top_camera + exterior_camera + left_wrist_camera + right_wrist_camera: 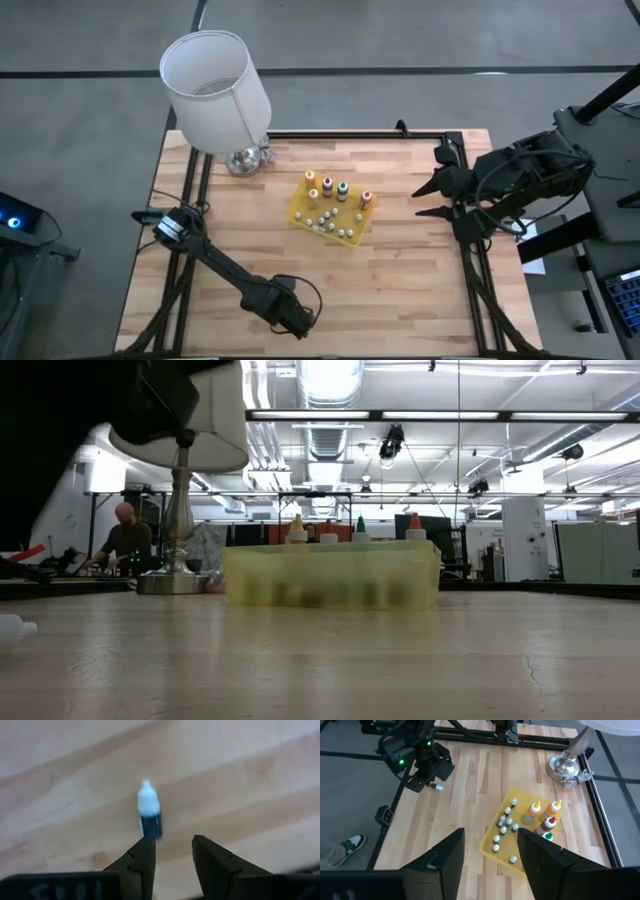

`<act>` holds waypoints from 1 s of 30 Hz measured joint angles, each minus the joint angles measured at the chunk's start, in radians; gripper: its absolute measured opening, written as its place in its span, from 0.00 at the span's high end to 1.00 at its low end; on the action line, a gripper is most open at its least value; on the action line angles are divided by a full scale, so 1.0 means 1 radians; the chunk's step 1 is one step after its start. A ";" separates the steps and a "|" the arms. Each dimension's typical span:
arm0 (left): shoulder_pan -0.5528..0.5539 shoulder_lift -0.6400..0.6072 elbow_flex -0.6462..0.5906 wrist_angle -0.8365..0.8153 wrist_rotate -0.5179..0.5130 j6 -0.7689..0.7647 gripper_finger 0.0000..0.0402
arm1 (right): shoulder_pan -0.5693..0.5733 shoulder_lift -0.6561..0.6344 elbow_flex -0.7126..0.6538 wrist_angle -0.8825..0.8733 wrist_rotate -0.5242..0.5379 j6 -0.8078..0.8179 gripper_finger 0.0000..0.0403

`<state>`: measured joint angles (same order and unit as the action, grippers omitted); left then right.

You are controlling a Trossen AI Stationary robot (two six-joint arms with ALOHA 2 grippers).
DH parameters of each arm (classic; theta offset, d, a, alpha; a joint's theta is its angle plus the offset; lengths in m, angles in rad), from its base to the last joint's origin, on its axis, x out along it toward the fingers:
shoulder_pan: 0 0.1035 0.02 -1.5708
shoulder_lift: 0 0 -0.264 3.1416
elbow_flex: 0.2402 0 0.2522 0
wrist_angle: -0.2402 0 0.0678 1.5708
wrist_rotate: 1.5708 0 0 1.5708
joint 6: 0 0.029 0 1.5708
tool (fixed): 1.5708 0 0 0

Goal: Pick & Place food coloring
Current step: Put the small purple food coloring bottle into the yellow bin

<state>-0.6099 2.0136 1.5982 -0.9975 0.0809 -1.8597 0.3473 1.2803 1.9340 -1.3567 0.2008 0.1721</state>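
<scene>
The left arm reaches low across the near left part of the worktop, stretched out from its base at the left edge toward the front, its wrist bent down. The left end effector sits close above the worktop near the front edge, pointing down, its two dark fingers parted with a clear gap between them and nothing gripped.

The right arm is folded back at the right edge of the worktop, raised well above it. The right end effector points inward toward the middle, tilted downward, its fingers spread apart and empty.
</scene>
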 joint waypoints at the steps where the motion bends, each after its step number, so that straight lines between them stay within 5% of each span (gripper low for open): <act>1: 0.005 0.006 0.000 -0.005 -0.003 0.003 0.75 | 0.000 0.000 -0.006 0.000 0.000 0.000 0.57; 30: 0.019 0.013 -0.141 0.127 0.053 0.051 0.75 | 0.000 0.000 -0.077 0.003 0.001 0.038 0.57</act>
<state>-0.5907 2.0266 1.4571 -0.8707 0.1337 -1.8089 0.3470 1.2800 1.8567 -1.3540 0.2016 0.2100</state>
